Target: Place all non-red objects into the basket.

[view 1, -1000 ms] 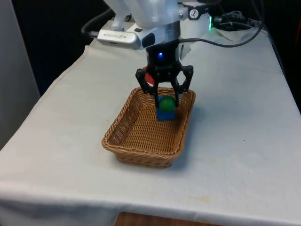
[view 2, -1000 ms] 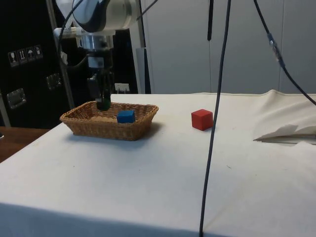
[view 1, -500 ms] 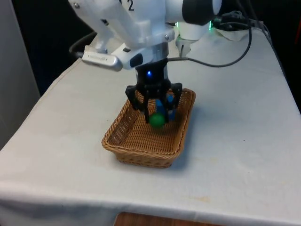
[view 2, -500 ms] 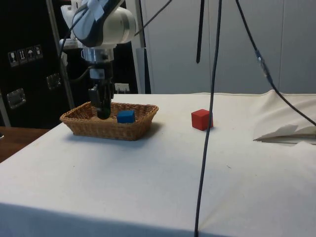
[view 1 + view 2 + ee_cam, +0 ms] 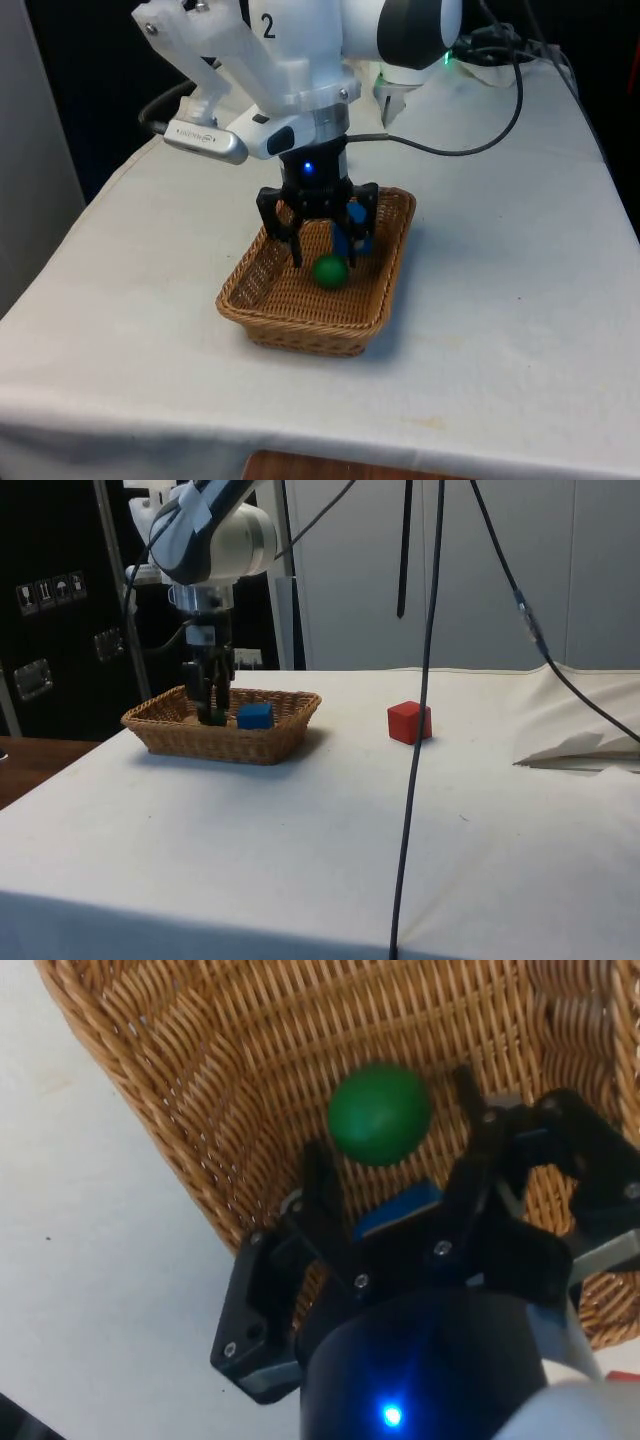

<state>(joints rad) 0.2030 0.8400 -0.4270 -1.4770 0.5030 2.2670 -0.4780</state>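
Note:
A woven basket (image 5: 300, 335) stands mid-table. In it lies a green ball (image 5: 331, 271), with a blue cube (image 5: 356, 228) behind it, partly hidden by the fingers. My gripper (image 5: 326, 255) hangs open just over the ball, its fingers spread to either side without touching it. The wrist view has the green ball (image 5: 380, 1113) loose on the basket's weave (image 5: 200, 1080) between the fingertips of my gripper (image 5: 388, 1117). From the side, my gripper (image 5: 213, 716) reaches down inside the basket (image 5: 200, 742) next to the blue cube (image 5: 255, 716).
A red cube (image 5: 408, 722) sits on the cloth apart from the basket, on the side view's right. Black cables (image 5: 425, 680) hang in front of the side camera. A folded ridge of cloth (image 5: 580, 745) lies at that view's far right.
My gripper carried the green ball towards the front view's left and lower into the basket, then opened. The ball now lies free on the basket floor.

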